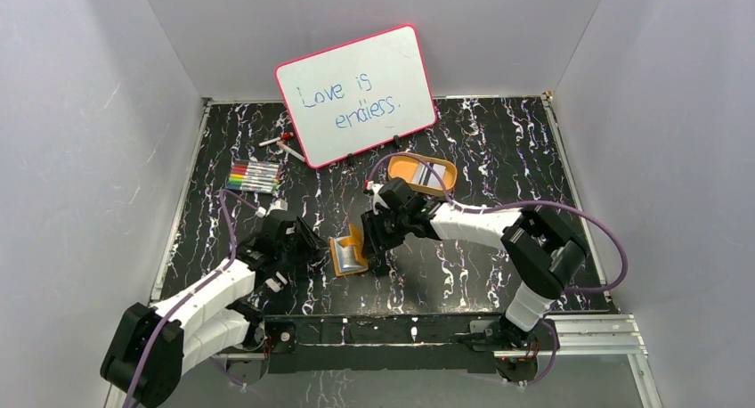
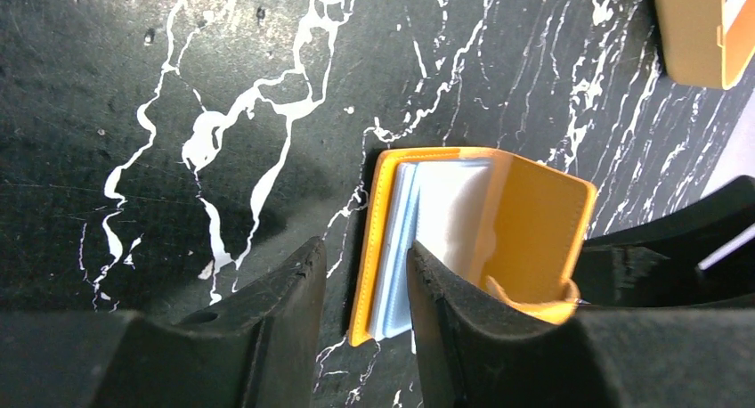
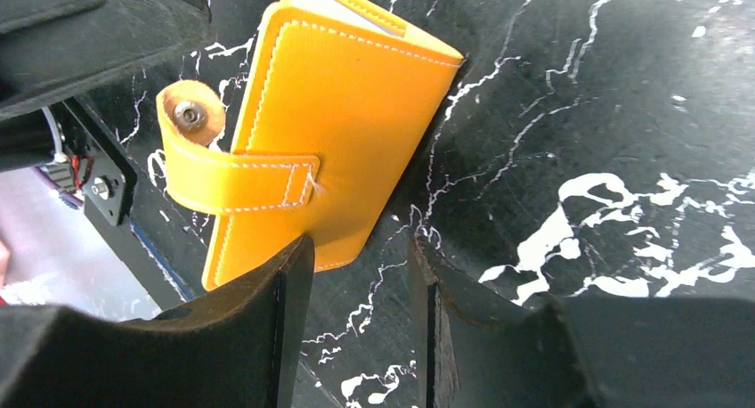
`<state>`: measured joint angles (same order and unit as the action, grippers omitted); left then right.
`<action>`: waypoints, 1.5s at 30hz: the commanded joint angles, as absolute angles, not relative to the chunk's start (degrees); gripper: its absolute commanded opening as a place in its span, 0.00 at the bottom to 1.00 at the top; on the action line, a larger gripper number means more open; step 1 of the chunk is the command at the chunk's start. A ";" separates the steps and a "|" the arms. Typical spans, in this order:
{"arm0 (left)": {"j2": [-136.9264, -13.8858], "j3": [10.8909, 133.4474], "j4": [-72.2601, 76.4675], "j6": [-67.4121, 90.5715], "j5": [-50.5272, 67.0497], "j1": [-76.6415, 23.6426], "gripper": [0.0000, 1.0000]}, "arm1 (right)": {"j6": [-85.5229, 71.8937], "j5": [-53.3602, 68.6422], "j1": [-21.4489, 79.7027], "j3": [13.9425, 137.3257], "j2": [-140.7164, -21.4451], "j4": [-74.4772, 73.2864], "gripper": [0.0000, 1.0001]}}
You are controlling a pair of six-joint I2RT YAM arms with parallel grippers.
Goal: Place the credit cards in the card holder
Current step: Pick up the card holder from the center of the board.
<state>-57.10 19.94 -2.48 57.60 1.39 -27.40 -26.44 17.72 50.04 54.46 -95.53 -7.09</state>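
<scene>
From above, the holder [image 1: 349,255] is lying open on the table [image 1: 499,141], near the middle, between the left claw [image 1: 312,240] and the right claw [image 1: 376,246]. A card [image 1: 431,178] is lying in the tray [image 1: 398,171] further back, near-right of the whiteboard [image 1: 356,94]. Markers [image 1: 254,176] are lying at the far left.

In the left wrist view, the left claw [image 2: 365,252] is standing partly open. The holder's [image 2: 525,221] stitched edge and sleeves are showing between its fingers, unclamped.

In the right wrist view, the right claw [image 3: 361,245] is gaping partly open over bare table, holding nothing. The holder's [image 3: 347,105] raised cover, its strap unsnapped, is reaching one fingertip.
</scene>
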 commanded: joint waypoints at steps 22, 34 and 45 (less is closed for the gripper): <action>-52.19 26.40 -12.19 53.46 -5.83 -27.42 0.47 | -36.99 14.40 51.45 50.05 -94.15 4.38 0.54; -57.66 17.98 -4.72 57.83 2.09 -27.42 0.25 | -47.45 19.23 51.04 52.16 -100.82 10.09 0.61; -61.56 15.47 2.53 58.29 6.74 -27.42 0.21 | -46.73 19.73 53.25 58.41 -109.28 3.80 0.61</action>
<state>-60.14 17.45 1.15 58.15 4.03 -27.38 -47.18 20.16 51.92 56.21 -105.97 7.46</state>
